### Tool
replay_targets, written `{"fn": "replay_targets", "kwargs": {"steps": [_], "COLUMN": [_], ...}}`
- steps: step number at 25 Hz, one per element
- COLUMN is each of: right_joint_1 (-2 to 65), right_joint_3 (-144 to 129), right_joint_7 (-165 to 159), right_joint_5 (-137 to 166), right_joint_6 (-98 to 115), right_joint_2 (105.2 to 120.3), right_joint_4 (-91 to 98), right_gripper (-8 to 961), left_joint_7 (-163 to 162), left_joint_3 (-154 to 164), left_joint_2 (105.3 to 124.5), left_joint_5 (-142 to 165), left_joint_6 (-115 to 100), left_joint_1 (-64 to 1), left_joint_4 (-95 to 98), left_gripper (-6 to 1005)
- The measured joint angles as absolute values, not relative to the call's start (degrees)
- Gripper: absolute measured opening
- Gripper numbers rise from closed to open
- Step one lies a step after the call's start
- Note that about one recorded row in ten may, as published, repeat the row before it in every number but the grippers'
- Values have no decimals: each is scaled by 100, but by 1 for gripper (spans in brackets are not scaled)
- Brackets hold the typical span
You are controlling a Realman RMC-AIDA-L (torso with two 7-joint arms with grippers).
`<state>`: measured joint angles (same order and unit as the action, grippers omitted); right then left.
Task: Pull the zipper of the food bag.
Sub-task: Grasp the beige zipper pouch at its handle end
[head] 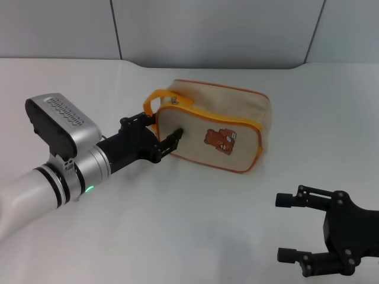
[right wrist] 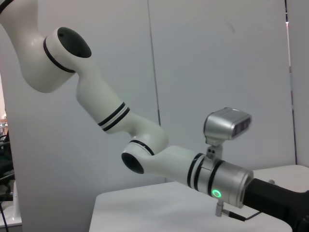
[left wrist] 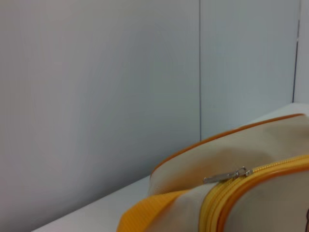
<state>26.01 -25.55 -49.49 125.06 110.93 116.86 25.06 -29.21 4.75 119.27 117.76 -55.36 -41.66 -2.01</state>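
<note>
The food bag (head: 237, 115) is a beige canvas pouch with orange piping and a brown bear print (head: 220, 139), lying mid-table. Its orange loop strap (head: 155, 98) sticks out at the left end. The zipper (head: 207, 115) runs along the top front edge, with its small metal pull tab (head: 174, 100) at the left end. My left gripper (head: 160, 129) is open at the bag's left end, just below the strap, with one finger (head: 173, 141) against the front face. The left wrist view shows the bag (left wrist: 251, 150), the zipper (left wrist: 263, 175) and the pull tab (left wrist: 226, 177) close up. My right gripper (head: 284, 228) is open and empty near the front right.
The white table (head: 177, 236) stretches to grey wall panels (head: 207, 29) behind the bag. The right wrist view shows only my left arm (right wrist: 159, 154) over the table (right wrist: 145, 212).
</note>
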Motion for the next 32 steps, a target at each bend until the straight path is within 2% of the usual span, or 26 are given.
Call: {"fn": "replay_targets", "kwargs": {"steps": [3, 8, 18, 26, 32], "right_joint_1": [2617, 2606, 2600, 2576, 2529], "right_joint_3": [-2550, -2549, -2549, -2533, -2532], "right_joint_7": [-4948, -4948, -4948, -4943, -4940], "right_joint_5": [12507, 12507, 12501, 12364, 12160], "right_joint_6": [11019, 10943, 10865, 10853, 10931], "right_joint_2": [11695, 11739, 11751, 11751, 11752], "right_joint_4": [2505, 2532, 2540, 2540, 2539], "right_gripper": [844, 844, 844, 845, 846], "left_joint_7": [-2842, -2447, -2177, -1500, -1352], "left_joint_3": [378, 28, -44, -113, -144], "left_joint_2": [11927, 11927, 11926, 11927, 11927], "left_joint_5": [11773, 11771, 11783, 11781, 11774], "left_joint_6": [-5695, -5750, -5751, -6312, -6817], "left_joint_1": [-4098, -3967, -3943, -3770, -3620], "left_joint_4": [-231, -409, -609, -866, -886], "left_gripper": [691, 444, 221, 100, 63]}}
